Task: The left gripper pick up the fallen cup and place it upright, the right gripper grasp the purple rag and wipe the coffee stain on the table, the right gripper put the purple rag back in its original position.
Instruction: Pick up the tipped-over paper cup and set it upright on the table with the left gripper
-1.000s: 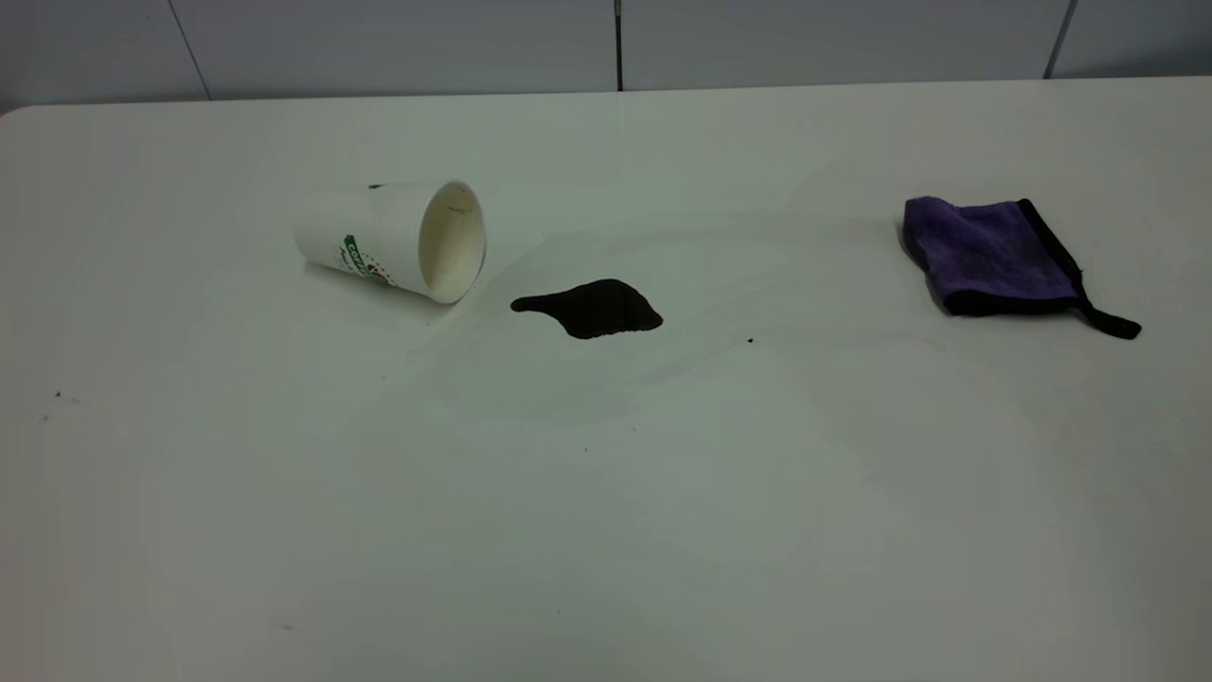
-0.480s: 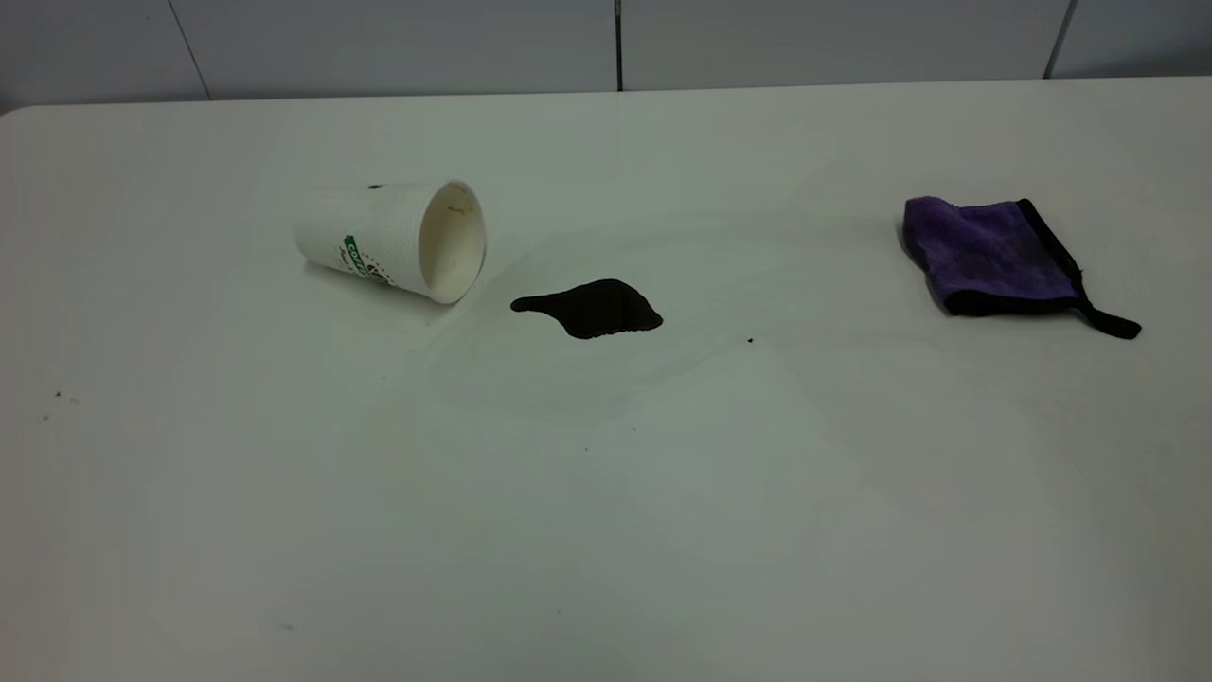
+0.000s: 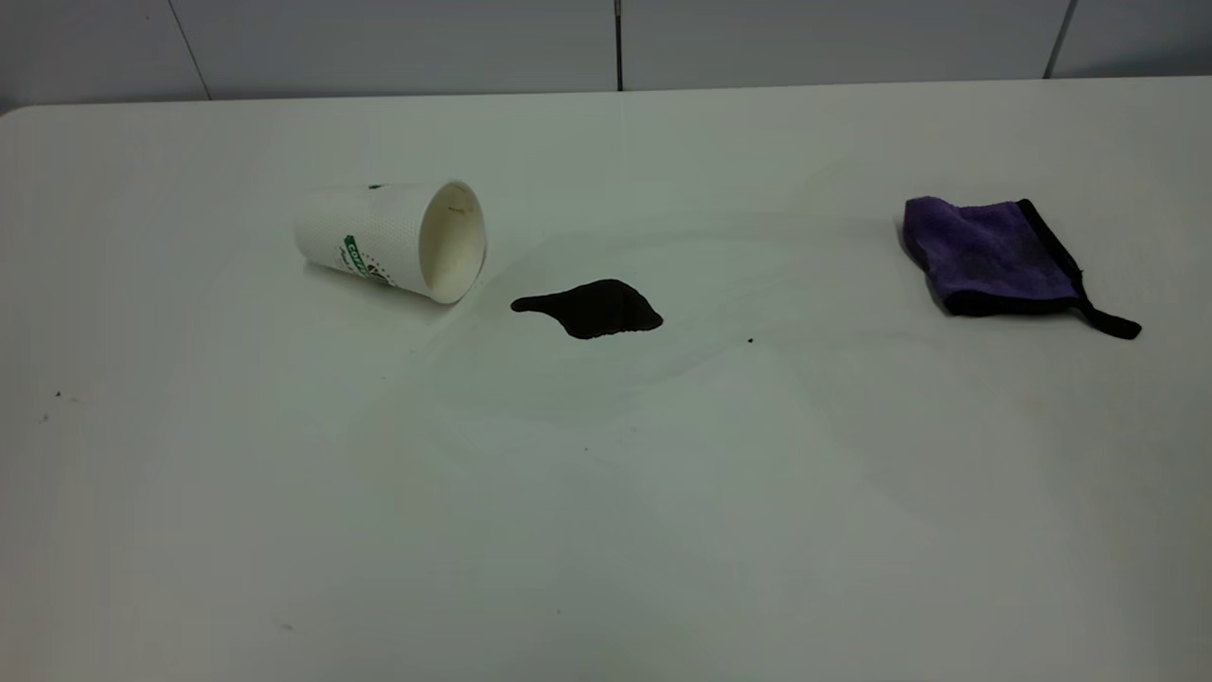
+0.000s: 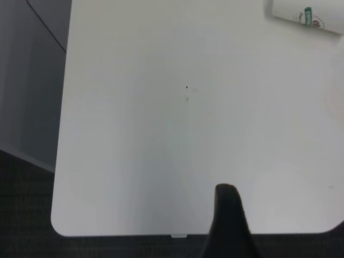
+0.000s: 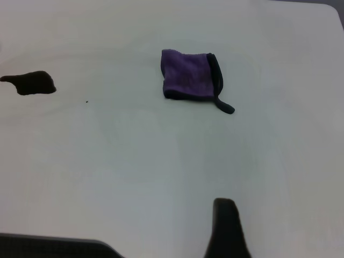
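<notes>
Only one dark finger (image 4: 228,215) of the left gripper is showing in its wrist view, hanging over the near edge of the table (image 4: 134,161), so whether that gripper is released or clenched cannot be told; it is gripping nothing visible; the right gripper is likewise showing a single dark finger (image 5: 226,226) in its own wrist view, its state just as unreadable, and neither arm is appearing in the exterior view.

One cup (image 3: 393,241) is lying on its side just left of the stain (image 3: 590,308), close to it but apart, its open mouth facing the stain; green lettering is running along its band, only the start "CO" readable, with a round logo beside it; the left wrist view is catching just a corner of the cup (image 4: 306,15).

One stain is sitting near the table's middle, its pointed tail aimed at the cup; one rag (image 3: 989,254) is lying flat well right of the stain, its black strap trailing away from the stain; a few tiny dark specks are dotting the table around the stain.
</notes>
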